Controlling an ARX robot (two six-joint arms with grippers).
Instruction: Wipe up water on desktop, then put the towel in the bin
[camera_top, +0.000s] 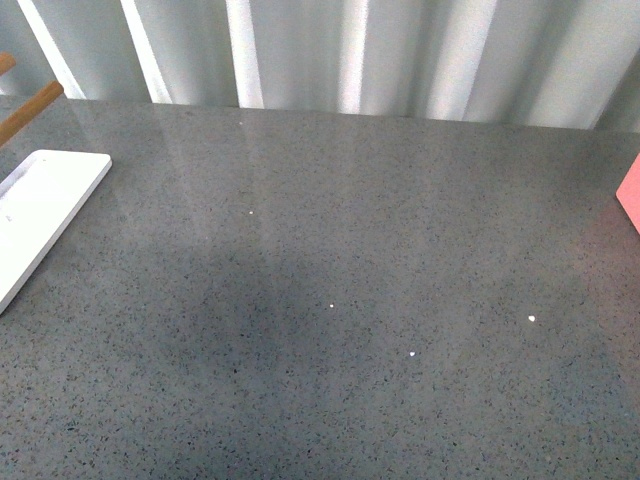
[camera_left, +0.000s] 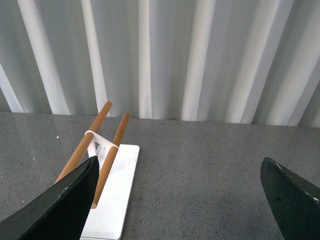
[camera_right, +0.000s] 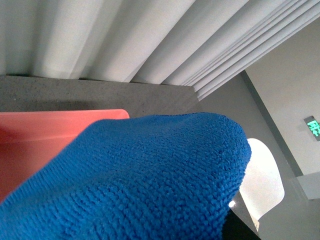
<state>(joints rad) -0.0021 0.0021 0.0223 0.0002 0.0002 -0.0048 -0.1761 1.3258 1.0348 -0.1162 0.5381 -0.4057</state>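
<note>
At the desktop's (camera_top: 330, 230) left edge lies a white tray (camera_top: 50, 200), cut off by the frame. In the left wrist view two wooden rods (camera_left: 82, 145) slant up from it through a white bracket. The left gripper (camera_left: 179, 165) hangs over the desktop near that tray with its dark fingers (camera_left: 65, 205) spread wide and part of the tray and rods and bare surface between them; just their tips show. The desktop is dark grey and finely speckled with a soft sheen, and a few bright white dots (camera_top: 531, 318) sit toward its near right; whether they are drops or flecks cannot be told. A pale pleated curtain (camera_top: 400, 50) runs along the far edge. The towel (camera_right: 150, 175) shows only in the right wrist view, at the desktop's right edge: bright blue, with a ribbed, nubbly weave, bulging in a rounded fold that fills most of the picture. The right gripper holds it up over the salmon-red bin (camera_right: 45, 127), of which only a flat wall and a rounded corner can be seen, so whether the two touch is unclear. The towel covers most of the right gripper, but its jaws are closed on the cloth. Past the towel are part of a white chair (camera_right: 260, 180) and a green sign (camera_right: 313, 126), too small to read.
</note>
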